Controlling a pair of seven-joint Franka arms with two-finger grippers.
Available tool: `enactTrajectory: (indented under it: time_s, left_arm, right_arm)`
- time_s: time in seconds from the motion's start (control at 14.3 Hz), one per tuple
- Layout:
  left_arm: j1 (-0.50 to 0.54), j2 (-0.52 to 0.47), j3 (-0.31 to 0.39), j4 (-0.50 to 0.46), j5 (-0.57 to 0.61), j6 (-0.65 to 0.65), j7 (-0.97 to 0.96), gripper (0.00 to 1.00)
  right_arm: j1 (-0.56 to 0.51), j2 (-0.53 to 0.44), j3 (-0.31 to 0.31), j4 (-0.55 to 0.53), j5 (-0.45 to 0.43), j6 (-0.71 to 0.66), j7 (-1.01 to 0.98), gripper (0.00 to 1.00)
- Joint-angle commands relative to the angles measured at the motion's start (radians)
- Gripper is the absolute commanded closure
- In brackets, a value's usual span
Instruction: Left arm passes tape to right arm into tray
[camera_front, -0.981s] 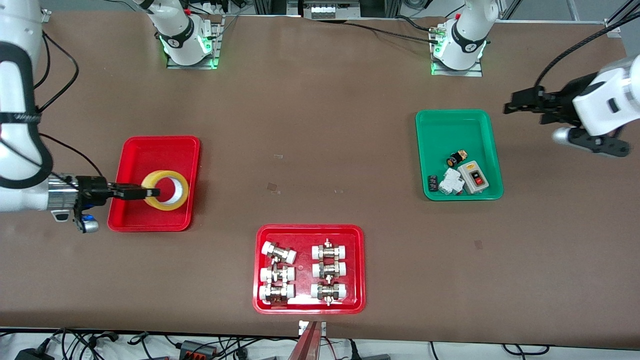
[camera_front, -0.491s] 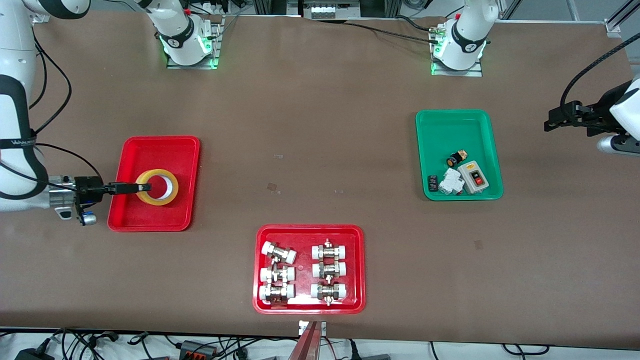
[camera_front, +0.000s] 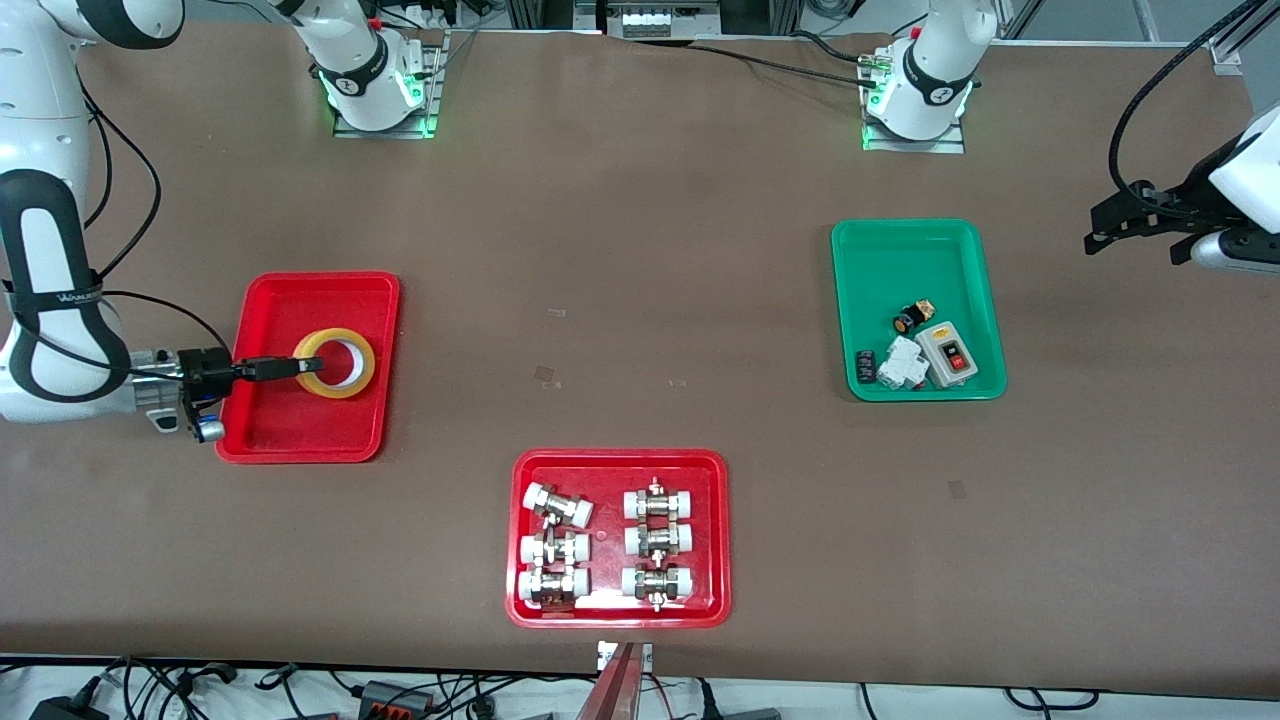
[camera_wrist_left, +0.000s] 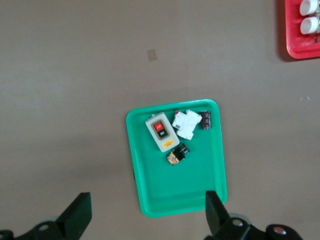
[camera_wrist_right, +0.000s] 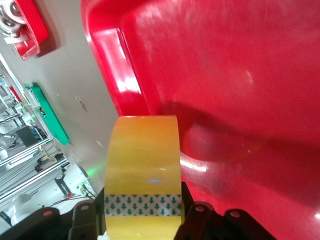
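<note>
The yellow tape (camera_front: 335, 363) is inside the plain red tray (camera_front: 300, 430), toward the right arm's end of the table. My right gripper (camera_front: 300, 366) is shut on the roll's wall, low over the tray floor. In the right wrist view the tape (camera_wrist_right: 142, 165) stands on edge between the black fingers (camera_wrist_right: 82, 220) over the glossy tray (camera_wrist_right: 240, 75); I cannot tell whether it touches the floor. My left gripper (camera_front: 1092, 232) is open and empty, up over the table beside the green tray (camera_front: 905, 250), toward the left arm's end; it waits there.
The green tray (camera_wrist_left: 172, 200) holds a switch box (camera_front: 947, 352) and small electrical parts. A red tray with metal pipe fittings (camera_front: 620, 610) lies nearer the front camera at mid-table. Both arm bases stand along the farthest edge.
The right gripper has carried the tape lower in the red tray and a little toward its middle. The left gripper has drawn back toward its end of the table.
</note>
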Motion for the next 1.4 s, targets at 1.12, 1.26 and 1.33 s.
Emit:
enactTrajectory:
  time_s: [1.12,1.26,1.33]
  left_arm:
    - [0.015,0.015,-0.040,0.048,0.035,-0.037,-0.142,0.00]
    - [0.013,0.016,-0.041,0.048,0.034,-0.037,-0.144,0.00]
    - [0.012,0.016,-0.047,0.051,0.034,-0.037,-0.145,0.00]
  right_arm:
    - [0.060,-0.207,0.010,0.041,-0.440,0.014,0.017,0.00]
    - [0.116,-0.268,0.012,0.087,-0.523,-0.006,0.192,0.00]
    - [0.143,-0.300,0.016,0.103,-0.564,-0.039,0.276,0.00]
